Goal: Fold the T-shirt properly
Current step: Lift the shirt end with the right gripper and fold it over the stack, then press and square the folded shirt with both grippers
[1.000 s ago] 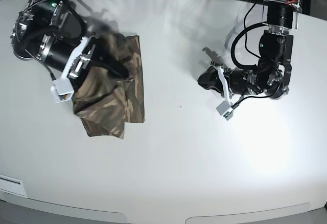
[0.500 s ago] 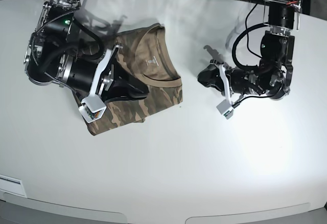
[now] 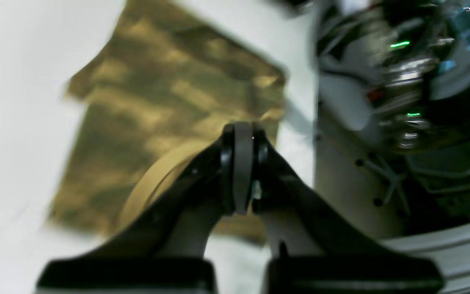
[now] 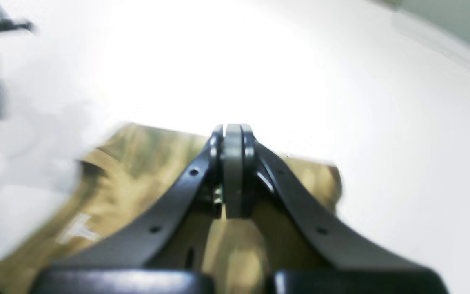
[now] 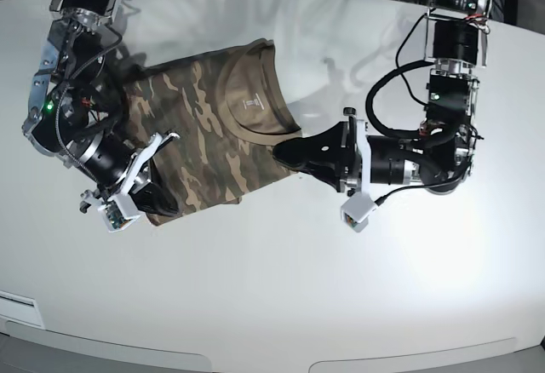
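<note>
Camouflage cloth T-shirt [image 5: 204,134] — folded rectangle, tan collar, smooth white table [image 5: 281,288]

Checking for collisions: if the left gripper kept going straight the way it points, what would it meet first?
Probably the T-shirt: the shut left gripper points at its collar-side edge, seemingly just short of it; height above the cloth is unclear.

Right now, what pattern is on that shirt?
Green, brown and tan camouflage on the T-shirt, clearest in the base view.

The T-shirt [image 5: 204,130] lies on the table [image 5: 281,288], between both arms' pincers.
</note>
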